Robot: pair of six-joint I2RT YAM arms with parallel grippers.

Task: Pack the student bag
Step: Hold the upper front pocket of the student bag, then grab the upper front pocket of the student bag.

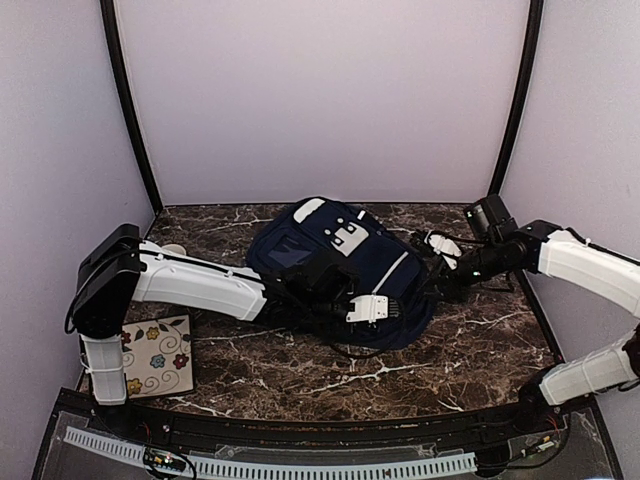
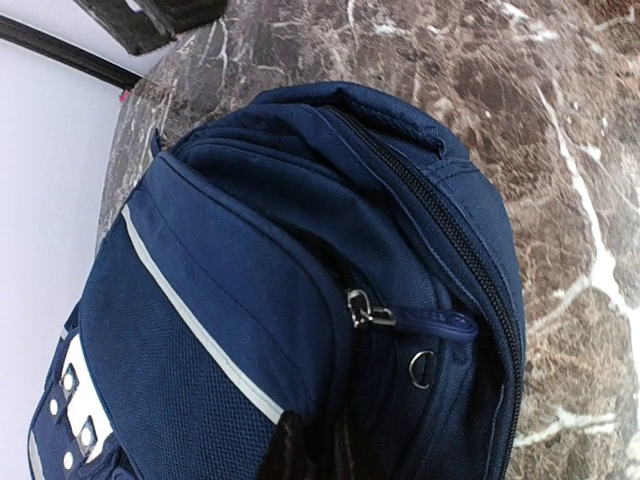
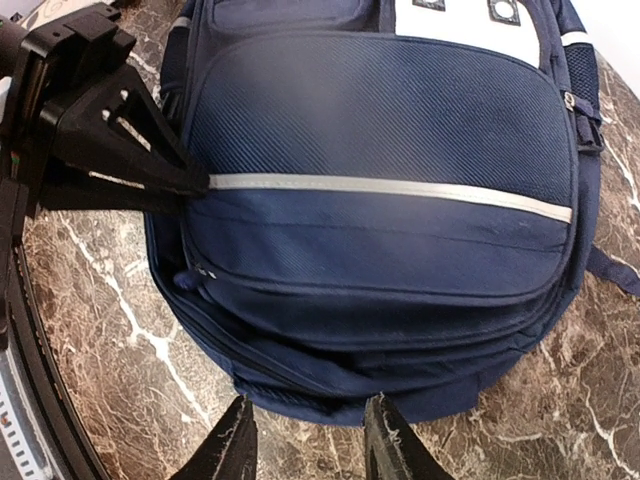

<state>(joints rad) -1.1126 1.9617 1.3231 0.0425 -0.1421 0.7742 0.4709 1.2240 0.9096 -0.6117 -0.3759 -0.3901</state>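
The student bag (image 1: 330, 255) is a navy backpack with a white stripe and a studded white patch, lying flat in the middle of the marble table (image 1: 470, 350). My left gripper (image 1: 375, 305) reaches across from the left to the bag's near side. In the left wrist view its dark fingers (image 2: 283, 448) are closed together on the front pocket's edge, just below a metal zip pull (image 2: 368, 312). My right gripper (image 3: 308, 420) is open at the bag's (image 3: 380, 230) right end. Its two fingers (image 3: 238, 445) hover apart just off the bag's edge, not touching it.
A flowered square card (image 1: 157, 357) lies at the near left beside the left arm's base. Pale enclosure walls with black corner posts (image 1: 130, 110) close in the back and sides. A black rail (image 1: 300, 435) runs along the front edge.
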